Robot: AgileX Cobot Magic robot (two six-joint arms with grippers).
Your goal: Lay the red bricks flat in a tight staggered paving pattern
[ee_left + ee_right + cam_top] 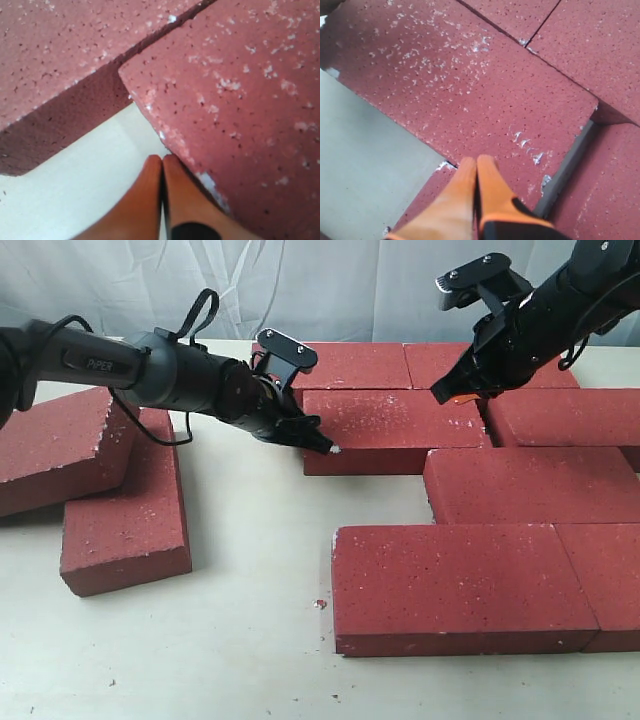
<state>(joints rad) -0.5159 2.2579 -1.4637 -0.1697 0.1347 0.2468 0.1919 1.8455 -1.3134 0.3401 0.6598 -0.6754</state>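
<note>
Several red bricks lie flat in staggered rows on the right, among them the second-row middle brick point(395, 430) point(240, 100) point(470, 85). My left gripper point(325, 447) point(162, 159) is shut and empty, its tips against that brick's near-left corner at table level. Over the same brick's right end, well above the top face, my right gripper point(450, 395) point(476, 161) is also shut and empty. A narrow gap point(567, 165) separates this brick from its right neighbour point(570, 415). Two loose bricks lie at the left, one point(55, 450) leaning on the other point(125, 505).
The white table point(250, 640) shows bare between the loose bricks and the paved rows. Two back-row bricks point(350, 365) lie against a white cloth backdrop. The front-row bricks point(450, 585) reach toward the right edge of the exterior view.
</note>
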